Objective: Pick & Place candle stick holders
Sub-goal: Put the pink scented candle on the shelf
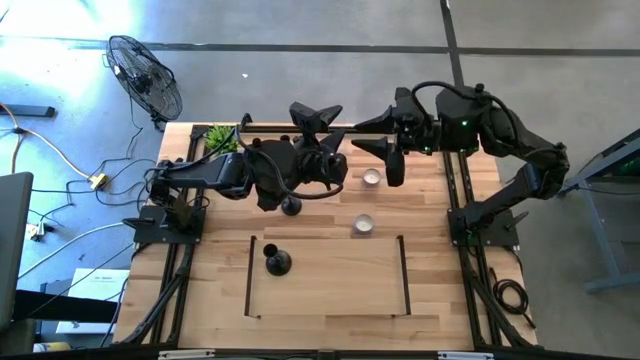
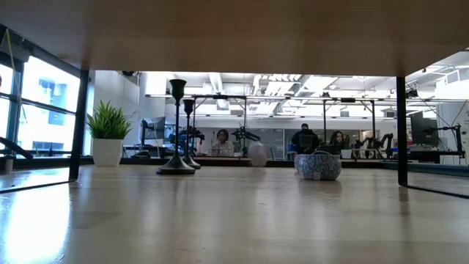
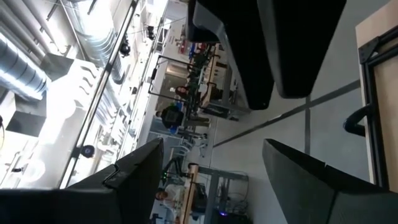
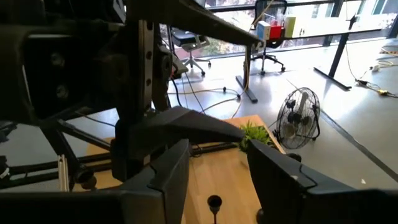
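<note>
Three black candlestick holders show. One (image 1: 277,262) stands on its round base near the table's middle front, another stands just beside the left arm; only the second of these shows in the low view (image 2: 176,126) (image 2: 189,133). A third is seen there too. My left gripper (image 1: 315,110) is open and empty, raised over the far middle of the table (image 3: 211,146). My right gripper (image 1: 366,136) is partly open and empty, level, pointing toward the left arm near the far edge (image 4: 217,152). A holder's cup top (image 4: 214,202) shows below it.
Two small pale tealight cups (image 1: 371,178) (image 1: 363,224) sit right of centre. A green potted plant (image 1: 222,138) stands at the far left corner. A thin black frame (image 1: 404,275) outlines a rectangle on the near half. A fan (image 1: 145,78) stands on the floor beyond.
</note>
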### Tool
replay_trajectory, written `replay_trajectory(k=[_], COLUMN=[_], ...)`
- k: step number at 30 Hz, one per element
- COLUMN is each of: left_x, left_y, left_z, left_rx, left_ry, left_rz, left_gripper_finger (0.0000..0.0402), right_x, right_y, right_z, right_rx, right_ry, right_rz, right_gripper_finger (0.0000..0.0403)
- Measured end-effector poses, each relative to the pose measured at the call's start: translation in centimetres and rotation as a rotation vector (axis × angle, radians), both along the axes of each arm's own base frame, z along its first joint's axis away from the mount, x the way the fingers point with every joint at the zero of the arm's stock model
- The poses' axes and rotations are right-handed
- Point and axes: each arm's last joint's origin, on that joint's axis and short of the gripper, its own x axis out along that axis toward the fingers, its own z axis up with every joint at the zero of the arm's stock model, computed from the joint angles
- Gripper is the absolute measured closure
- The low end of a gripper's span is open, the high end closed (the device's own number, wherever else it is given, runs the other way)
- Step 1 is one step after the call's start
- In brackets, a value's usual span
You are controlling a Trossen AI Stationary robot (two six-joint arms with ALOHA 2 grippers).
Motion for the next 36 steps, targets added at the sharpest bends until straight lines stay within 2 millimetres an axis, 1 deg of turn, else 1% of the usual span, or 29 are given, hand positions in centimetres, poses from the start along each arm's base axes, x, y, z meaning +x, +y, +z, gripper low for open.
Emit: replay_trajectory(k=[14,21,26,30,36], left_x=[0.0,0.0,0.1,0.1,0.0], left_y=[0.0,0.0,0.0,0.0,0.0], left_z=[-0.1,-0.3,-0.8,-0.8,-0.9], left_rx=[0.001,0.006,0.020,0.019,-0.015], left_ry=[0.004,0.028,0.096,0.094,0.052], left_rz=[0.000,-0.007,-0.011,0.001,0.007], left_gripper_finger=[0.0133,0.0133,0.0133,0.0133,0.0133], right_x=[-0.8,-1.8,-2.8,-3.4,-3.7], right_y=[0.0,0.0,-0.1,-0.1,-0.1], right_z=[-0.1,0.2,0.3,0.3,0.0], right_rx=[0.000,0.000,-0.010,-0.003,0.017], right_ry=[0.034,0.037,0.052,0.065,0.097], right_rz=[0.000,-0.001,-0.042,-0.049,-0.055], right_gripper_finger=[0.0249,0.0249,0.0249,0.0249,0.0249])
